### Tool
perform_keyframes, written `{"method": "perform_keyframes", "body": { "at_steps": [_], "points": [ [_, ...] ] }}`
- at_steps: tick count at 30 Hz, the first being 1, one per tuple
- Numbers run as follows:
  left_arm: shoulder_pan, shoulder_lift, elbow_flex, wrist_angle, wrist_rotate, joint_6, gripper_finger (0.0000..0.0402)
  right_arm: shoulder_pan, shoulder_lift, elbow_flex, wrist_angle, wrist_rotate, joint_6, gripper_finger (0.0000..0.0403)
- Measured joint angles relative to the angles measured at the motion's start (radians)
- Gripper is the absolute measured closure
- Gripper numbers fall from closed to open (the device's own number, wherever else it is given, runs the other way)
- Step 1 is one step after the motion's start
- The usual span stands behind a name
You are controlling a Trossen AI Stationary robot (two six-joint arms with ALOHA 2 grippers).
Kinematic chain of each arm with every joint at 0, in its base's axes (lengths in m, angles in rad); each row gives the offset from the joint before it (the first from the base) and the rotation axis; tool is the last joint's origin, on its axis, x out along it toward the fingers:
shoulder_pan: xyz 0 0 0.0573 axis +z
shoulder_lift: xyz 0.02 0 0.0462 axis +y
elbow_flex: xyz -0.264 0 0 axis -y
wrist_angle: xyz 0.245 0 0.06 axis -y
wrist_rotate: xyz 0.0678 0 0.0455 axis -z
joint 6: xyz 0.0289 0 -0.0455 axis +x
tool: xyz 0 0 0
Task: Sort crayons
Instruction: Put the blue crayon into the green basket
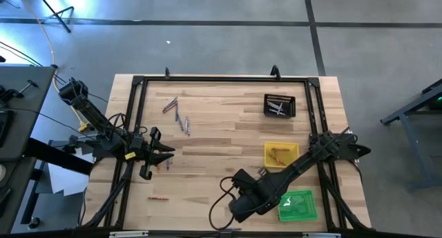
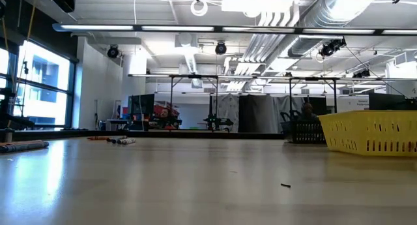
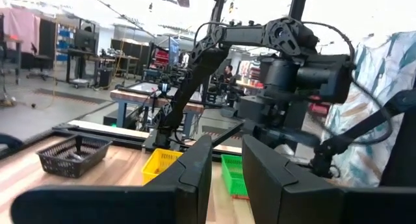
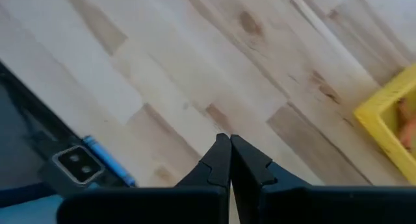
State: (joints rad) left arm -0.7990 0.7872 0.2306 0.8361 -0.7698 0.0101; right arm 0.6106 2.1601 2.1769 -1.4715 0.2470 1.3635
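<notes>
the bench (image 1: 228,127) was a pale butcher-block top of jointed wood strips, framed by a black rail, standing on a grey concrete floor (image 1: 207,38) crossed by dark seams. loose crayons (image 1: 177,112) lay scattered in the far-left part of the wood, grey and reddish sticks near one another, and one orange-red crayon (image 1: 158,197) lay alone near the front left edge. on the right side three trays stood in a line from far to near: a black tray (image 1: 279,106) with pale sticks in it, a yellow tray (image 1: 281,154) holding orange ones, and a green tray (image 1: 298,205) at the front. the left gripper (image 1: 160,155) hung at the left edge of the bench, its jaws a little apart with nothing between them. the right gripper (image 4: 229,160) pointed down at bare wood beside the yellow tray, its jaws pressed together and empty, the arm reaching across the front of the bench by the green tray. from bench height the room behind was a wide workshop with white ceiling ducts (image 2: 306,16), strip lights, tall windows (image 2: 39,88) on the left and dark metal frames and desks far back.
</notes>
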Motion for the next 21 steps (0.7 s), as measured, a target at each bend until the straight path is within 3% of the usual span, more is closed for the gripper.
{"method": "perform_keyframes", "body": {
  "at_steps": [6, 12, 21],
  "points": [
    [0.000, 0.000, 0.000, 0.008, 0.000, 0.019, 0.0328, 0.027, 0.000, 0.000, 0.038, 0.019, -0.002, 0.0403],
    [0.000, 0.000, 0.000, 0.007, 0.007, 0.030, 0.0328, 0.056, 0.000, 0.000, 0.045, 0.163, -0.002, 0.0403],
    [0.000, 0.000, 0.009, 0.003, 0.148, 0.190, 0.0328, 0.072, 0.066, 0.000, 0.217, 0.058, -0.015, 0.0402]
  ]
}}
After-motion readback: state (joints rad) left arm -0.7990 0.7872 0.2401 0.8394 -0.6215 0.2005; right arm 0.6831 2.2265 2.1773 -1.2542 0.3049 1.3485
